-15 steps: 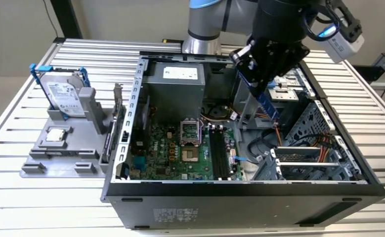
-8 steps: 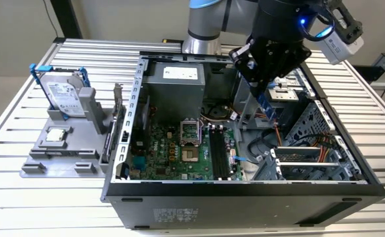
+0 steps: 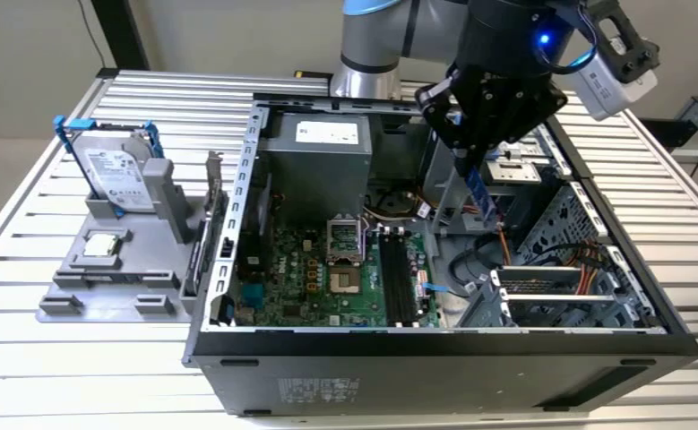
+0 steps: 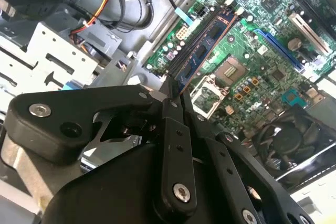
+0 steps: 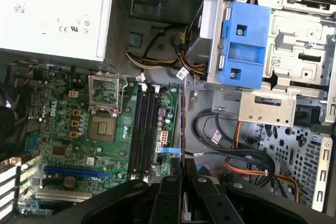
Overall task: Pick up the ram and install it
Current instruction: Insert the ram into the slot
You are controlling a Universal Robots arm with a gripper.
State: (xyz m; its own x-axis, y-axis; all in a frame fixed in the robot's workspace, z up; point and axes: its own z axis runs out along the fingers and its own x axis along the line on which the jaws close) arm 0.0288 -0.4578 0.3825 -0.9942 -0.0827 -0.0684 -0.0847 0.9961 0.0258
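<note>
Claw (image 3: 473, 159) clamped shut on the ram (image 3: 481, 193), which is held long-axis-level over the open computer case (image 3: 444, 345). In the exterior view, the black motherboard slots (image 3: 397, 278) lie at seven o'clock from it.

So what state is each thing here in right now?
fingers: shut on the ram.
ram: held by its middle above the motherboard, not yet seated.
memory slots: empty.
processor socket: cover flipped open.
computer case: side open.
hard drive: standing upright outside the case.
</note>
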